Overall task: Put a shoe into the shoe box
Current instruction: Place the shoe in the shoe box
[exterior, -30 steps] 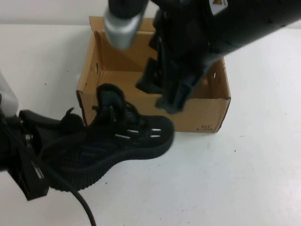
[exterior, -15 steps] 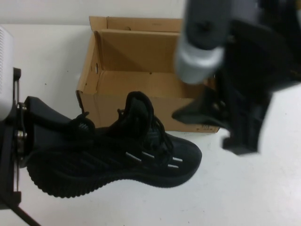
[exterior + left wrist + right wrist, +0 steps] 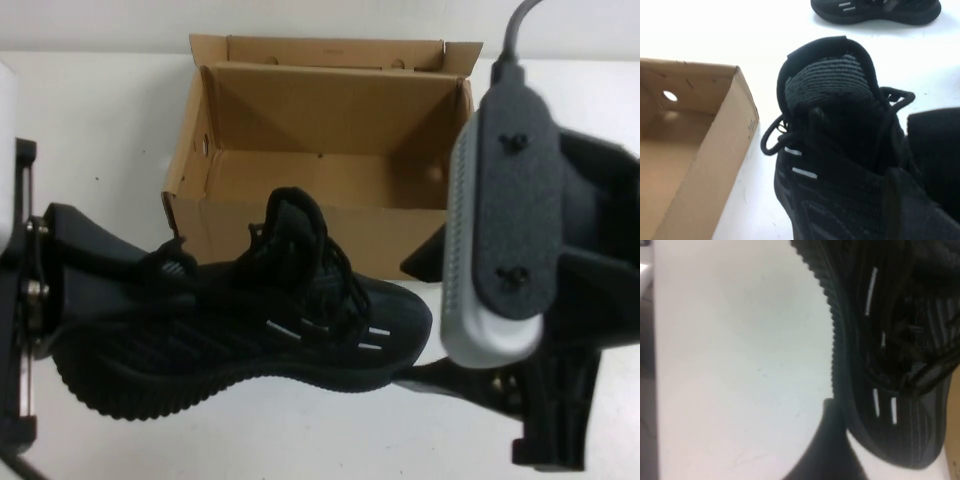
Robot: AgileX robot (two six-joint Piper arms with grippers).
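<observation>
The black mesh shoe (image 3: 250, 330) hangs level in front of the open brown shoe box (image 3: 310, 110), toe to the right. My left gripper (image 3: 125, 275) is shut on the shoe's heel at the left. In the left wrist view the shoe's tongue and collar (image 3: 830, 90) fill the frame, with the box corner (image 3: 715, 145) beside them. My right gripper (image 3: 425, 320) is open, one finger on each side of the toe. The right wrist view shows the toe (image 3: 890, 410) and one finger (image 3: 832, 452) next to the sole.
A second black shoe (image 3: 875, 10) lies on the white table (image 3: 90, 110) farther off, seen only in the left wrist view. The box's lid flap (image 3: 330, 50) stands open at the back. The right arm's camera mount (image 3: 500, 220) hides the box's right front corner.
The right arm has come from above the box down to the front right, and its gripper now straddles the toe. The shoe has shifted right and levelled in the left gripper.
</observation>
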